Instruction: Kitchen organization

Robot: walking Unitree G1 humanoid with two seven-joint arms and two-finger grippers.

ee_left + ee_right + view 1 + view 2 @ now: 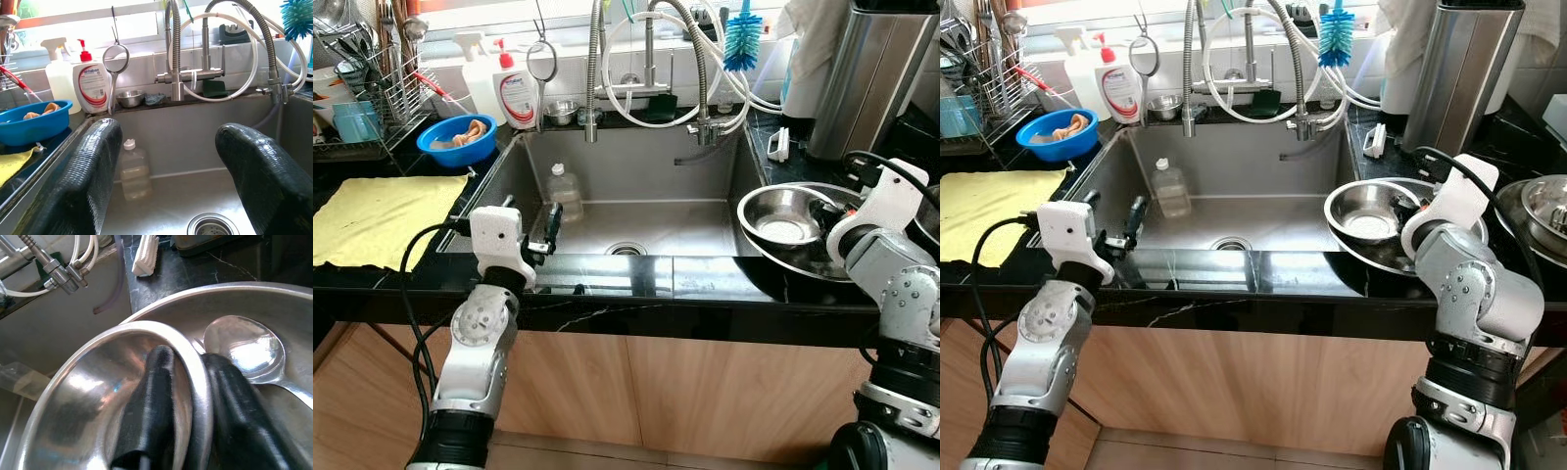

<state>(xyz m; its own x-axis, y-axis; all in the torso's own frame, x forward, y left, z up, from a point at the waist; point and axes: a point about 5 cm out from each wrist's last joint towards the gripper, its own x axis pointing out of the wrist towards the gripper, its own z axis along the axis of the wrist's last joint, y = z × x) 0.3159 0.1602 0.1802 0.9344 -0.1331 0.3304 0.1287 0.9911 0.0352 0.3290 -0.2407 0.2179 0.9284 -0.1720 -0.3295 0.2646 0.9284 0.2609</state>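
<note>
- The rim of a shiny round steel bowl (783, 217) is being pinched by the right gripper (188, 406), right of the sink (636, 181), inside a wider steel basin (274, 303) beside a spoon (247, 347).
- The left gripper (168, 181) is being held wide apart over the sink's front edge.

Counted at the sink (636, 220): one clear plastic bottle (565, 192) standing inside the basin, one drain (626, 249). Behind the basin: two bottles, namely one white spray bottle (475, 73) and one pump bottle (517, 93); one hanging strainer (541, 61); one small steel cup (562, 111); one blue bottle brush (741, 39). On the left counter: one blue bowl (456, 140), one yellow cloth (380, 217), one wire drying rack (372, 93). On the right counter: four steel bowls in two nested pairs, each one smaller bowl (781, 214) inside one larger bowl (274, 308); one spoon (247, 348); one white scrub brush (779, 144). Two grippers: left gripper (544, 231), right gripper (190, 406).
</note>
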